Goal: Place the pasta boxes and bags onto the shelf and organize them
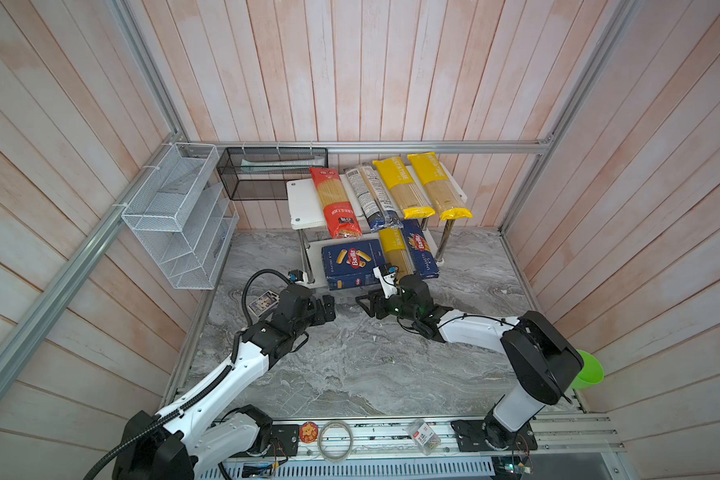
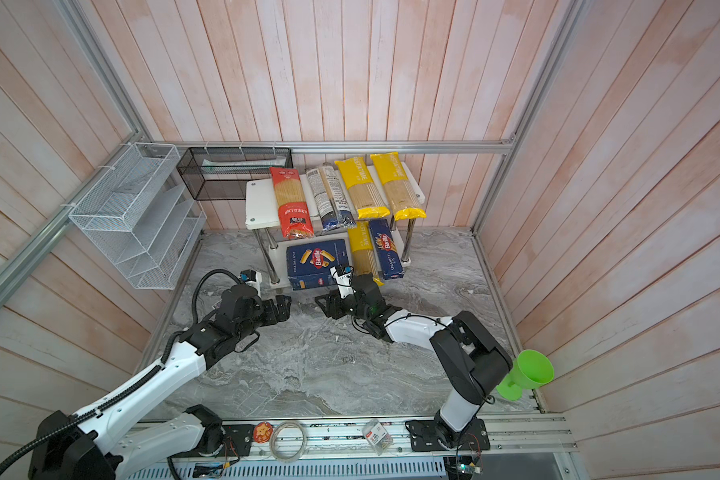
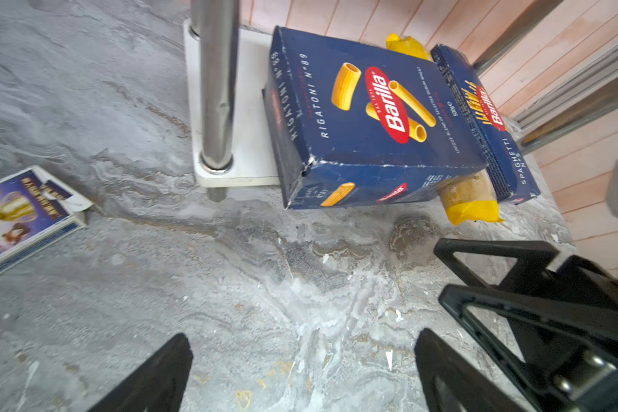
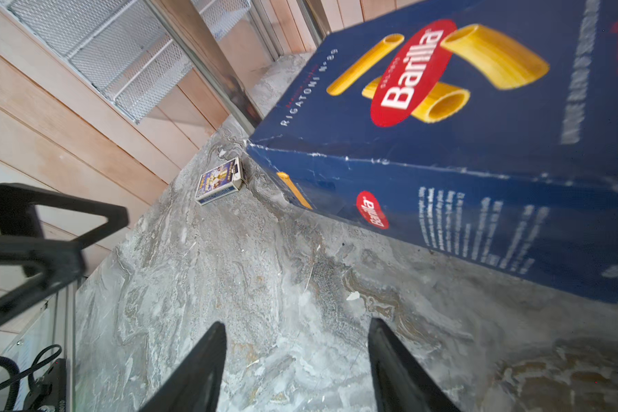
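Pasta boxes and bags: all seven I can count are on the shelf (image 1: 304, 203), with none on the counter (image 1: 350, 365). Placing looks done to me.
Left fingers (image 3: 157, 374): spread and empty, low over the counter in front of the shelf.
Top tier: the red bag (image 1: 332, 203), the dark blue bag (image 1: 373, 199), the left yellow bag (image 1: 404, 189) and the right yellow bag (image 1: 439, 187) lie side by side. The red one overhangs the front edge.
Lower tier: the rigatoni box (image 1: 352, 264), the lower yellow bag (image 1: 395, 253) and the spaghetti box (image 1: 420, 249) are packed close together.
Right fingers (image 4: 200, 371): spread and holding nothing, near the rigatoni box's front corner.
Left to do: only tidying, I judge — the rigatoni box juts past the lower board's front.
Hidden: the far ends of the lower-tier things lie under the top board. The right arm covers the lower yellow bag's near end in both top views — whether the rigatoni box rests on that bag, I cannot tell.
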